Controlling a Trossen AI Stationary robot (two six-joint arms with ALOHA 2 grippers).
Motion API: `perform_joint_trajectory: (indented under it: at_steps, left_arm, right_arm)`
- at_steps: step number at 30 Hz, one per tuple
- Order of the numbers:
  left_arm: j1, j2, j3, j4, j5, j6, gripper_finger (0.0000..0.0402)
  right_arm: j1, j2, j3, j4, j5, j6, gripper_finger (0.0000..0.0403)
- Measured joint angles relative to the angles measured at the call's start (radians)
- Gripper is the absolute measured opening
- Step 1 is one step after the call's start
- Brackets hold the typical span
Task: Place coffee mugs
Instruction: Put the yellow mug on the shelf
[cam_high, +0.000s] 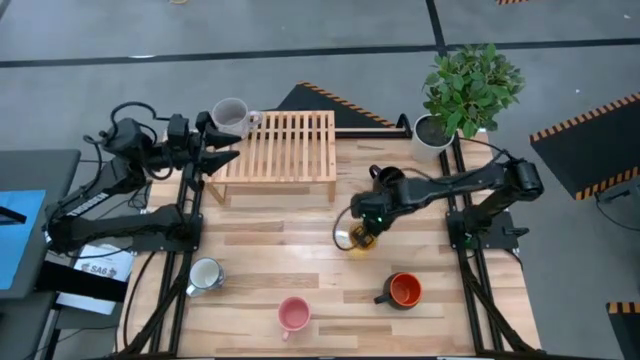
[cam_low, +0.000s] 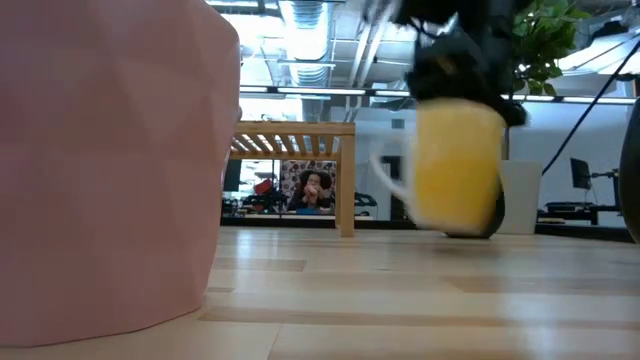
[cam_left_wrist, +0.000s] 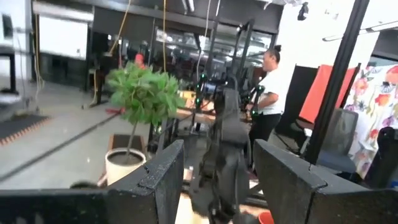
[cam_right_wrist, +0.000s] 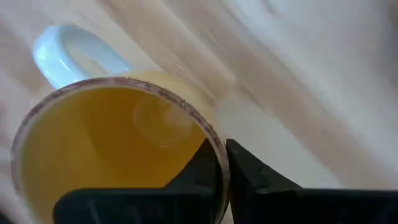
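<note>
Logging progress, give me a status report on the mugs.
Right gripper pinching yellow mug rim, mid-table. Left gripper open beside grey mug, by the rack. Nothing in the way.

- A wooden rack (cam_high: 285, 150) stands at the table's (cam_high: 300, 260) far edge.
- One mug (cam_high: 231, 116) sits by the rack's left end.
- Three mugs (cam_high: 205, 275) (cam_high: 293, 316) (cam_high: 404, 290) line the near edge.
- The plant pot (cam_high: 432, 135) stands at the far right corner.

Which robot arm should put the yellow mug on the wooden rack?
Probably the right: its end effector already pinches the yellow mug's rim near the wooden rack. The left end effector waits open at the rack's left end.
</note>
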Motion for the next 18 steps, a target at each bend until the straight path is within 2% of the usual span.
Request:
perform_joint_trajectory:
  at_steps: [4, 7, 12, 18]
  left_arm:
    - [0.0, 0.007, 0.0, -0.092, -0.016, 0.041, 0.0179]
    - [0.0, 0.01, 0.0, -0.151, -0.067, 0.067, 0.0179]
    - [0.0, 0.018, 0.0, -0.151, -0.144, 0.016, 0.0179]
    - [0.0, 0.018, 0.0, -0.076, -0.193, 0.007, 0.0179]
  right_arm:
    - [-0.057, -0.024, 0.165, -0.004, -0.004, -0.198, 0.0035]
    - [-0.099, -0.037, 0.325, -0.02, -0.003, -0.306, 0.0035]
    - [-0.18, -0.019, 0.607, -0.093, 0.008, -0.45, 0.0035]
    - [-0.339, 0.097, 0.865, -0.141, 0.116, -0.586, 0.0035]
